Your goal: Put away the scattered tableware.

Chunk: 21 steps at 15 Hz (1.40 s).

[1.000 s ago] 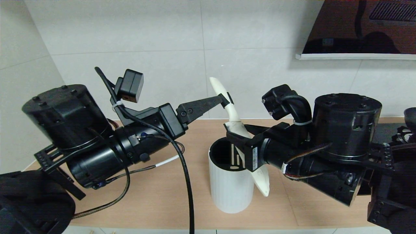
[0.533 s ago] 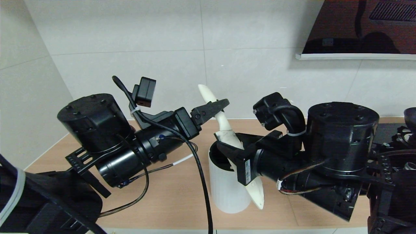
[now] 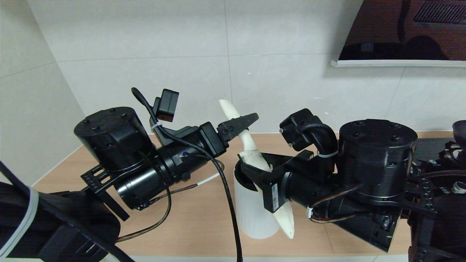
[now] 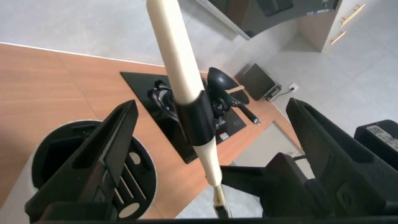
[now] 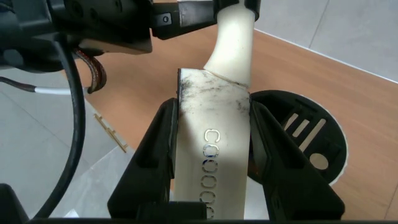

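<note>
White wall tiles (image 3: 145, 36) back the wooden countertop (image 3: 196, 218) where we work. Our task piece is a cream kitchen knife (image 3: 247, 140). It is held in the air at a tilt, handle uppermost and blade end low, just in front of the white cylindrical utensil holder (image 3: 251, 214).

We have the right gripper (image 3: 255, 163) clamped across the broad perforated part, its 2 jaws pressed against either edge, so this arm alone carries the weight. The left gripper (image 3: 243, 122) sits higher, around the handle near its black band. Its jaws stand wide apart, and the handle passes between them with a gap on each side. We judge that this loose bracket leaves the right arm free to steer the knife.

The blade tip hangs outside the holder, low against its near side; we cannot tell whether it touches. We judge it has to rise and come over the dark opening before it can go in. The holder stands upright on the countertop, and a black hob (image 4: 140, 84) lies farther off to our right.
</note>
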Tool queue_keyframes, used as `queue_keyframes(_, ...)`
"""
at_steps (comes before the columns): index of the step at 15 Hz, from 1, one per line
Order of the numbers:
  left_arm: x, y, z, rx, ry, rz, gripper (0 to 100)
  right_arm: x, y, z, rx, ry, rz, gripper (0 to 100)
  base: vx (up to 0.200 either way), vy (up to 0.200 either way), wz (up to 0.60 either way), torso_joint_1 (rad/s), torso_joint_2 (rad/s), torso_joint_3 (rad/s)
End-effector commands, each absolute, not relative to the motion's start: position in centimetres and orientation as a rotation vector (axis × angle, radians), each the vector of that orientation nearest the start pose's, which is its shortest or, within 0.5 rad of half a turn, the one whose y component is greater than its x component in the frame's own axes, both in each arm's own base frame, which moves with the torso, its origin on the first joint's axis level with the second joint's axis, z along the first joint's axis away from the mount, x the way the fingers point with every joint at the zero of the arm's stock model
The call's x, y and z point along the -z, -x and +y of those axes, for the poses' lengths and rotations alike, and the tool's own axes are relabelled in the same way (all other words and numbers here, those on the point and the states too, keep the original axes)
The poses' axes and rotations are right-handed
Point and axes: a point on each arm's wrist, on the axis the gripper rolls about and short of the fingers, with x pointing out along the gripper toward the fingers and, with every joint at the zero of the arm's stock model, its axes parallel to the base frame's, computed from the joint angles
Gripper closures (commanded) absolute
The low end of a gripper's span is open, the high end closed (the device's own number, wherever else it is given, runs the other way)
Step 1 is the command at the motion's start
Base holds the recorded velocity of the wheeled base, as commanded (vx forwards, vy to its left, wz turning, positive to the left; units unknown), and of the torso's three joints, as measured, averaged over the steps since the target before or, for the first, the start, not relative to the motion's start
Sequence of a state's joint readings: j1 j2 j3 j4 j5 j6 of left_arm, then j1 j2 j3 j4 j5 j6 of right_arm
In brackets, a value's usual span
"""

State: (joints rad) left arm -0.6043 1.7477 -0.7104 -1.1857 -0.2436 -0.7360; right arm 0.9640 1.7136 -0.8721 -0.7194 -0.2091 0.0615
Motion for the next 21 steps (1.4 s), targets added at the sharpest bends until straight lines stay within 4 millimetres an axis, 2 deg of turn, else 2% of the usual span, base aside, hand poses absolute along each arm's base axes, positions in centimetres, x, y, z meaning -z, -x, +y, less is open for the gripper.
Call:
queue_keyframes(1, -19.89, -24.92, -17.93, 0.866, 0.717, 0.167, 0, -20.34, -18.45, 25.80, -0.751, 0.013, 0.130, 100, 0.000, 0.000, 0.00, 0.000, 0.00, 0.000)
queue_keyframes(5, -19.70, -24.99, -18.03, 0.865, 0.716, 0.173, 0, -20.39, -18.39, 25.81, -0.753, 0.012, 0.129, 100, 0.000, 0.000, 0.00, 0.000, 0.00, 0.000)
queue_keyframes(6, -19.61, -24.96, -18.18, 0.867, 0.716, 0.178, 100, -20.39, -18.39, 25.81, -0.753, 0.012, 0.129, 100, 0.000, 0.000, 0.00, 0.000, 0.00, 0.000)
queue_keyframes(19, -19.82, -24.76, -18.17, 0.877, 0.722, 0.176, 100, -20.41, -18.36, 25.77, -0.753, 0.010, 0.128, 100, 0.000, 0.000, 0.00, 0.000, 0.00, 0.000)
queue_keyframes(20, -20.02, -24.69, -18.12, 0.884, 0.724, 0.163, 100, -20.41, -18.36, 25.77, -0.753, 0.010, 0.128, 0, 0.000, 0.000, 0.00, 0.000, 0.00, 0.000)
queue_keyframes(21, -20.29, -24.58, -18.11, 0.895, 0.726, 0.145, 100, -20.46, -18.35, 25.75, -0.753, 0.008, 0.128, 0, 0.000, 0.000, 0.00, 0.000, 0.00, 0.000)
